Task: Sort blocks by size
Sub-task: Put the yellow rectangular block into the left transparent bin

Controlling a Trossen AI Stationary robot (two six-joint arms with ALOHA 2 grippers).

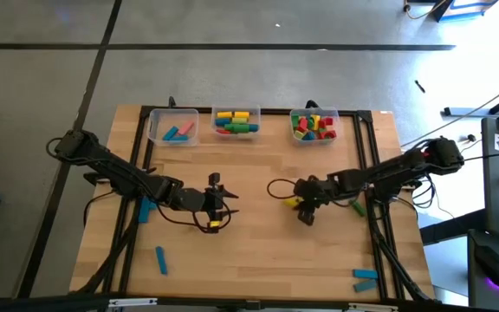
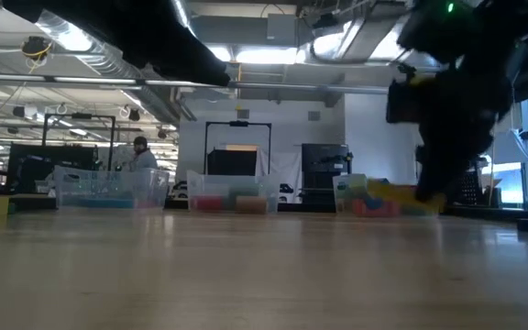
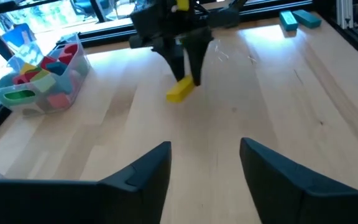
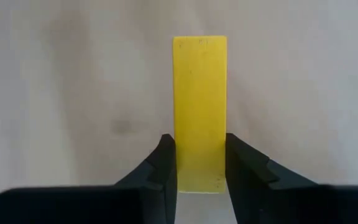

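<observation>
Right wrist view: the right gripper pinches a flat yellow rectangular block between its two dark fingers, the pads pressed to the block's long sides close to one end. Seen from above, this gripper sits right of centre on the pale wooden table, the yellow block showing just beside it. The left gripper hangs left of centre (pointed across at its partner), jaws spread wide with nothing between them; its camera shows the yellow block tilted, one end low near the table. Three clear plastic bins line the far edge: the left bin holds long blue and pink bars, the middle bin medium pieces, the right bin short mixed blocks. Loose blue bars lie near the table's front: one at front left, two at front right. A green block lies under the right arm.
</observation>
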